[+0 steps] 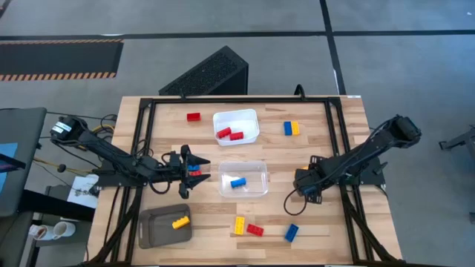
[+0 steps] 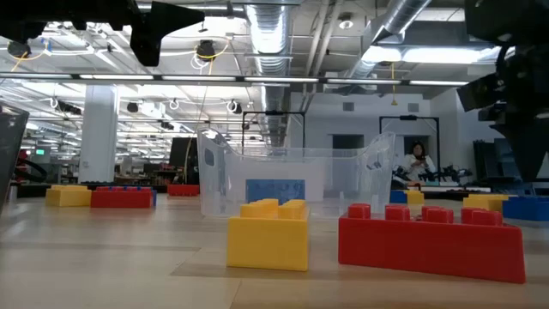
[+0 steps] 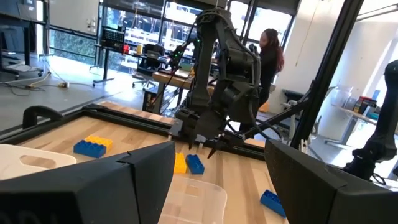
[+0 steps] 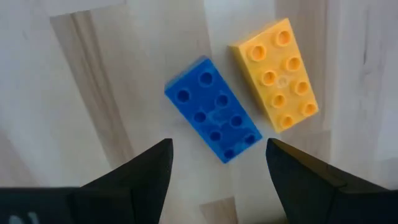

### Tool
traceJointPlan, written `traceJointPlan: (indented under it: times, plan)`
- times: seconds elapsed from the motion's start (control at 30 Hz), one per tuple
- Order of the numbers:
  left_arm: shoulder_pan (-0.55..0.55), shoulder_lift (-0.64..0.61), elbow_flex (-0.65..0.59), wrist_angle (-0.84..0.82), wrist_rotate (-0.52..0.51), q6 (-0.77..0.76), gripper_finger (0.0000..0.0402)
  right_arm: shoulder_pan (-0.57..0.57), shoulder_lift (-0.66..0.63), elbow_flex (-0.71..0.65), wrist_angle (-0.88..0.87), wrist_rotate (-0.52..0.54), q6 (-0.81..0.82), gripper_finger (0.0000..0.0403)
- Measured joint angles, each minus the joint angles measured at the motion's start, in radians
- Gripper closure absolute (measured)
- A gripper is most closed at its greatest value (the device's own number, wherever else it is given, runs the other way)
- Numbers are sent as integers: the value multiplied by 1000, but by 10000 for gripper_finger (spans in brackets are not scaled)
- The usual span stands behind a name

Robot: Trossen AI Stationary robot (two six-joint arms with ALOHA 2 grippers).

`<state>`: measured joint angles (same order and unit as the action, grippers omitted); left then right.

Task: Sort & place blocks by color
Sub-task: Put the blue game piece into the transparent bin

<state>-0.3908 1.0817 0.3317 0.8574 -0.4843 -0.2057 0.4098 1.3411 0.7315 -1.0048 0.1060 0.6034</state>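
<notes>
My right gripper [image 4: 217, 155] is open and points down, just above a blue block [image 4: 213, 116] and a yellow block [image 4: 275, 74] that lie flat side by side on the table. It touches neither. The left wrist view shows that gripper [image 3: 202, 146] hovering over the pair. My left gripper [image 1: 191, 169] is open and held level left of the clear tray [image 1: 243, 178], with a red and a blue block [image 1: 195, 172] on the table well below its fingertips. It does not touch them. The clear tray holds one blue block [image 1: 237, 182].
A white tray [image 1: 252, 119] holds two red blocks [image 1: 230, 134]. A grey tray [image 1: 152, 230] holds a yellow block [image 1: 179, 222]. Loose on the table are a red block [image 1: 194, 116], a blue-yellow pair [image 1: 291, 128], and yellow [image 1: 239, 225], red [image 1: 254, 229] and blue [image 1: 291, 232] blocks near the front.
</notes>
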Motion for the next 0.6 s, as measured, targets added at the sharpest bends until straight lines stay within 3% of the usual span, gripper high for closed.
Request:
traceJointPlan:
  times: [0.4,0.5,0.6]
  plan:
    - [-1,0,2,-67,-40,-17,165,-38,0,-39,92,16,-5,122]
    - [2,0,45,-296,-201,-91,173,-36,0,-39,130,51,2,122]
    - [25,-1,141,-634,-181,-184,188,-37,0,-39,166,57,23,122]
